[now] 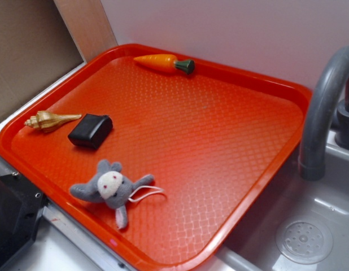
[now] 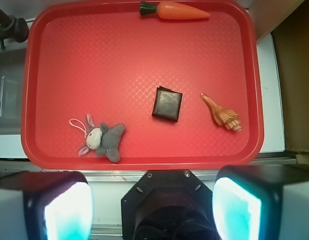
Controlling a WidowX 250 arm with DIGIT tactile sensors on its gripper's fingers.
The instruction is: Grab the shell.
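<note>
jaws wide and empty, high above the tray's near edge

our gripper holds nothing; ahead and right of the jaws lies the shell on the red tray, long axis diagonal, thin point toward the black block.

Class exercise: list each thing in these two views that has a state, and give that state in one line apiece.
shell: lying on its side near the tray's edge, ungrasped.
black block: lying flat, beside the shell, apart from it.
toy carrot: lying along the tray's rim.
plush animal: lying face up.
red tray: flat beside the sink.
gripper: open, above the tray's near edge, holding nothing.
</note>
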